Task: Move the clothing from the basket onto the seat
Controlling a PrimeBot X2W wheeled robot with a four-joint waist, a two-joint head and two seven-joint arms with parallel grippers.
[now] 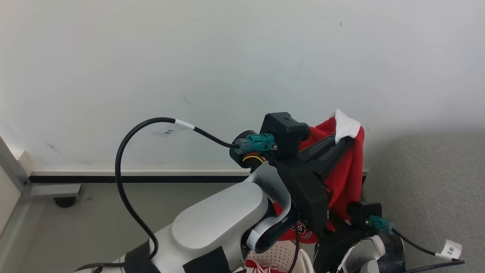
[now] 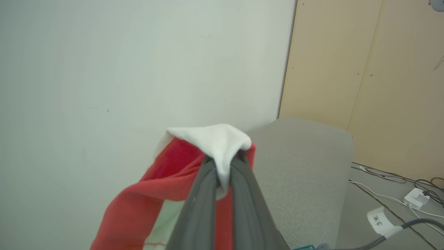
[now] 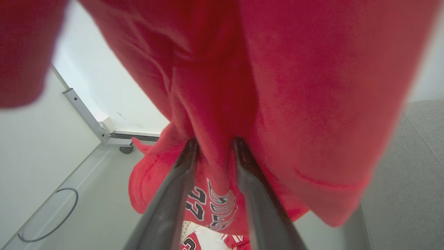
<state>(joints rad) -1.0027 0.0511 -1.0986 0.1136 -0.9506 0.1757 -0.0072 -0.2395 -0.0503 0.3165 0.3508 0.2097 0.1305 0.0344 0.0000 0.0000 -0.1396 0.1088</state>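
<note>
Left gripper (image 2: pixel 225 160): clamped on the white corner of the clothing (image 1: pixel 345 170), lifted just right of centre in the head view.
Right gripper (image 3: pixel 215 144): pointing up into the hanging red cloth, a fold running between its fingers. I cannot tell whether it is pinching the fold.
Clothing: hanging in the air from the left gripper, with its lower end and printed number trailing toward 6 o'clock.
Basket (image 1: pixel 280 253): at 6 o'clock in the head view, below the hanging cloth, with more red jersey lying inside.
Seat (image 1: pixel 435 182): at 3 o'clock from the clothing, with no cloth on the part in view.
</note>
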